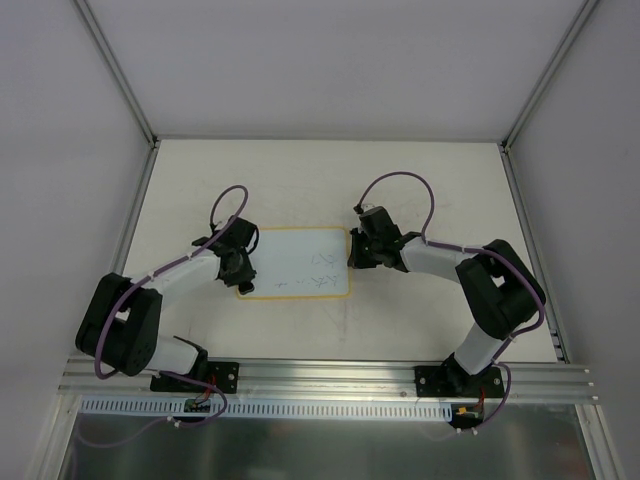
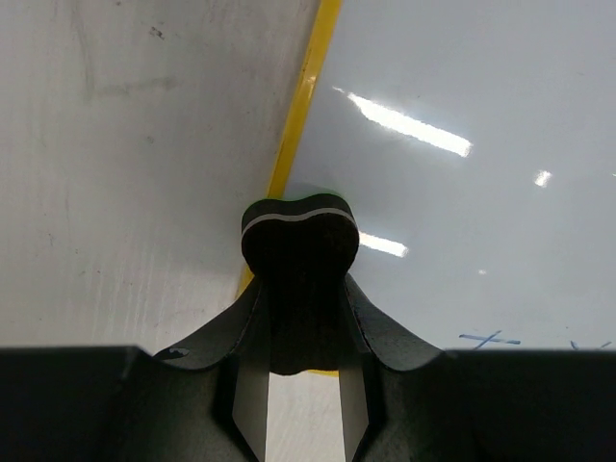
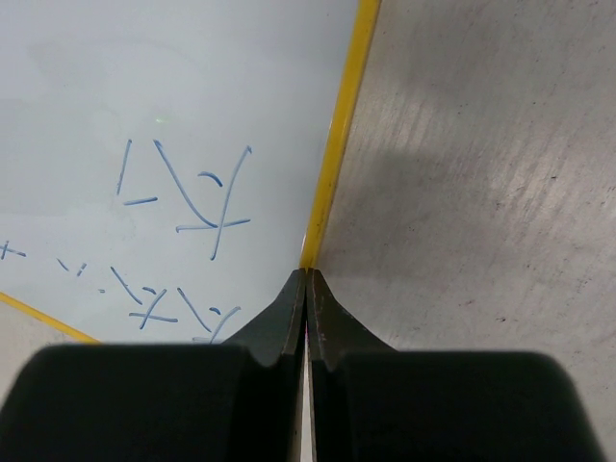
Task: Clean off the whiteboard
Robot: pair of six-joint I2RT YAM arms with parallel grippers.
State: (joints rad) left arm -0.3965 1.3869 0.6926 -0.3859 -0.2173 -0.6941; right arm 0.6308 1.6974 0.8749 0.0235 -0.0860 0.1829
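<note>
The whiteboard [image 1: 295, 262] is laid flat in the middle of the bench [image 1: 300, 180], and blue marks [image 3: 192, 192] are seen on its right part. A black eraser [image 2: 300, 241] is held between the fingers of the left end effector [image 2: 300, 289] and is placed over the board's left edge. The right end effector [image 3: 306, 289] is fully closed, with nothing seen between its fingers, and its tips are set at the board's right edge.
</note>
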